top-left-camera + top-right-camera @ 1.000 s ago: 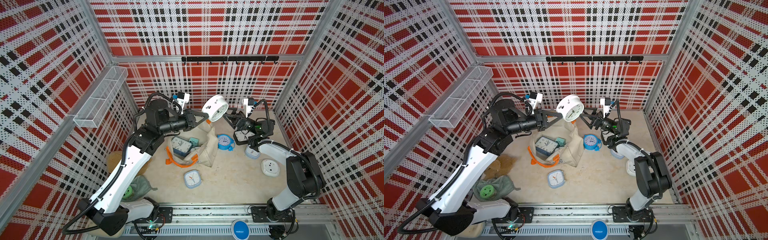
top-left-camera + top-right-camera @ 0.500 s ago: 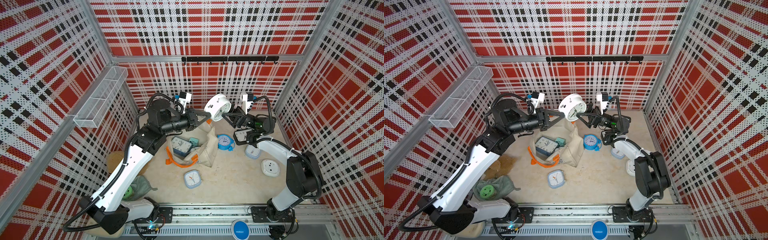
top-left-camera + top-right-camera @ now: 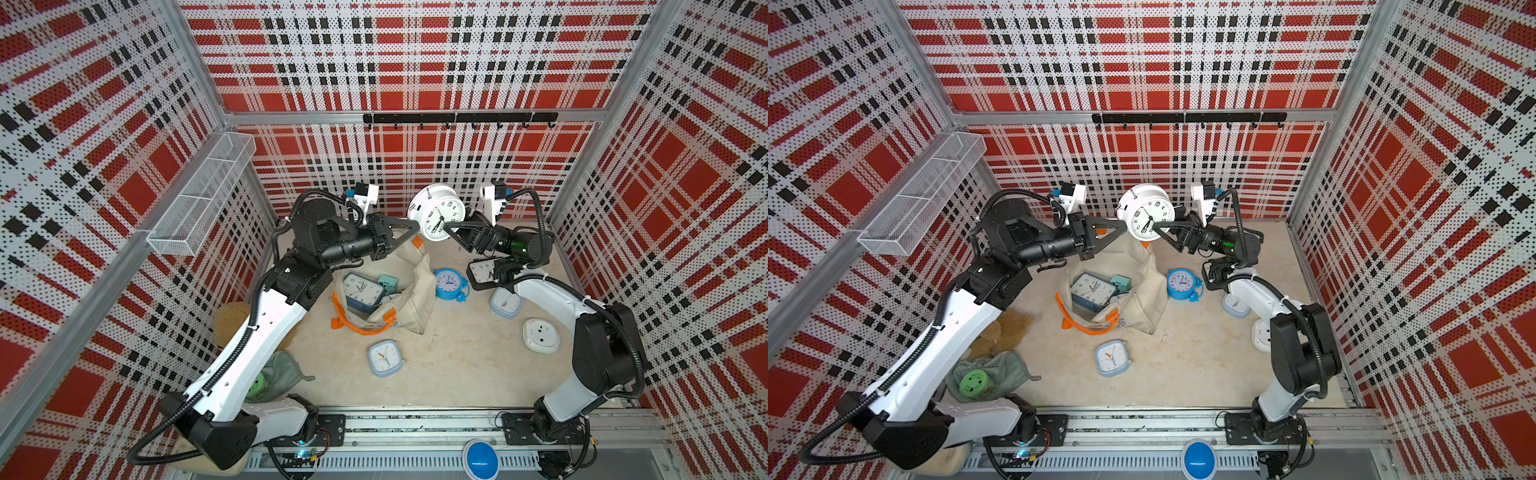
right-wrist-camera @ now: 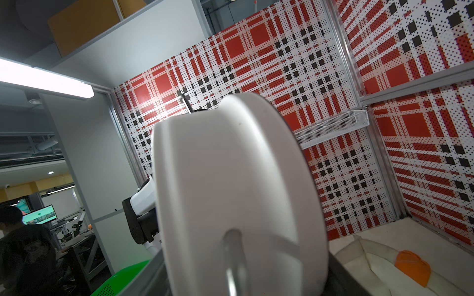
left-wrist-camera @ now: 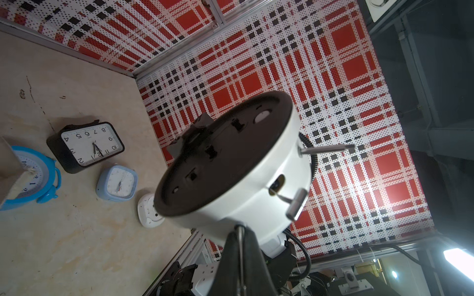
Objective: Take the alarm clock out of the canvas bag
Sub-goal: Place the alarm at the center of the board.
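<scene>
Canvas bag (image 3: 417, 299): slumped on the floor (image 3: 457, 353) with its mouth open and its orange handles (image 3: 361, 326) spilled toward the front. It has not moved in the last second.
Inside the canvas bag: a grey rectangular clock (image 3: 362, 289) lies face up with a small teal clock (image 3: 388, 283) touching it, both as before.
Left gripper (image 3: 415, 227): above the back edge of the canvas bag, fingers pinched tight at the rim of the white alarm clock. Same hold as a second ago.
White alarm clock (image 3: 436, 212): out of the canvas bag, in the air above and behind it, face tilted up. Its place has barely changed.
Right gripper (image 3: 456, 222): a second ago it was short of the clock, lower and to the right. Now one finger crosses the edge of the face and the other sits behind the case. Whether the fingers press on it yet cannot be told.
Blue twin-bell clock (image 3: 449, 283): on the floor just right of the canvas bag, unmoved.
</scene>
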`<state>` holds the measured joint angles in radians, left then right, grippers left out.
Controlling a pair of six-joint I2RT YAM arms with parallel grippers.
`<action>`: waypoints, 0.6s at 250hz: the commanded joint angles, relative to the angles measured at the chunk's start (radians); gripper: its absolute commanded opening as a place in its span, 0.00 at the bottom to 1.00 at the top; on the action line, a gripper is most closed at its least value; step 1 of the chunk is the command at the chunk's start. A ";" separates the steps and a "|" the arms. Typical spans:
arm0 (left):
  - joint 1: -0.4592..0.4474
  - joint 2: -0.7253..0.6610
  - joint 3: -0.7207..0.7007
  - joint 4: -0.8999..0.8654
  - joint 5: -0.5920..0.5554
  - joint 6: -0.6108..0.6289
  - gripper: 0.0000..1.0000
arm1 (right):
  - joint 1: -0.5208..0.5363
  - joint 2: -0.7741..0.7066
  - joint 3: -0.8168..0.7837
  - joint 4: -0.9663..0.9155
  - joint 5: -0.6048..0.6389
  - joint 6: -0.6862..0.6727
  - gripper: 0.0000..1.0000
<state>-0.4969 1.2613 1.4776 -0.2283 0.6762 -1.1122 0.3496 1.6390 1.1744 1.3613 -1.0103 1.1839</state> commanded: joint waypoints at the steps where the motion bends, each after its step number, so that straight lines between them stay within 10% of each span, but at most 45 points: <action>1: 0.001 -0.013 -0.005 0.093 0.003 -0.032 0.00 | 0.012 -0.020 0.014 0.058 -0.022 0.026 0.61; 82: 0.007 -0.014 -0.008 0.096 0.003 -0.027 0.06 | 0.011 -0.003 0.028 0.053 -0.019 0.046 0.38; 150: 0.037 -0.069 0.024 -0.072 -0.085 0.116 0.77 | -0.007 -0.075 0.019 -0.222 0.019 -0.082 0.28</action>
<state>-0.4770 1.2366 1.4738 -0.2287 0.6369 -1.0672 0.3470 1.6356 1.1786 1.2575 -1.0210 1.1877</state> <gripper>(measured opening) 0.714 0.562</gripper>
